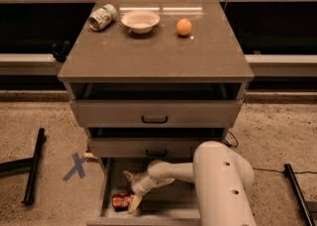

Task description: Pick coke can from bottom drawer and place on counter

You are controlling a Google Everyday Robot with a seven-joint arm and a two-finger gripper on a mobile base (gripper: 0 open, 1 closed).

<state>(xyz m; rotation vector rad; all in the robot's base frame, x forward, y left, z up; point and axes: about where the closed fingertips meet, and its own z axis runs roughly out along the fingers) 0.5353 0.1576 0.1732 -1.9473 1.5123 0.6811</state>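
We have the tool (131, 189) down in the open bottom drawer (166, 201), jaws apart, clamped on nothing. The coke can (120, 201) lies at the drawer's front left, one finger (134, 203) just beside it. Above the drawer, the desk (153, 54) carries a bowl (140, 20), an orange (184, 27) and a green-and-white can (102, 17).
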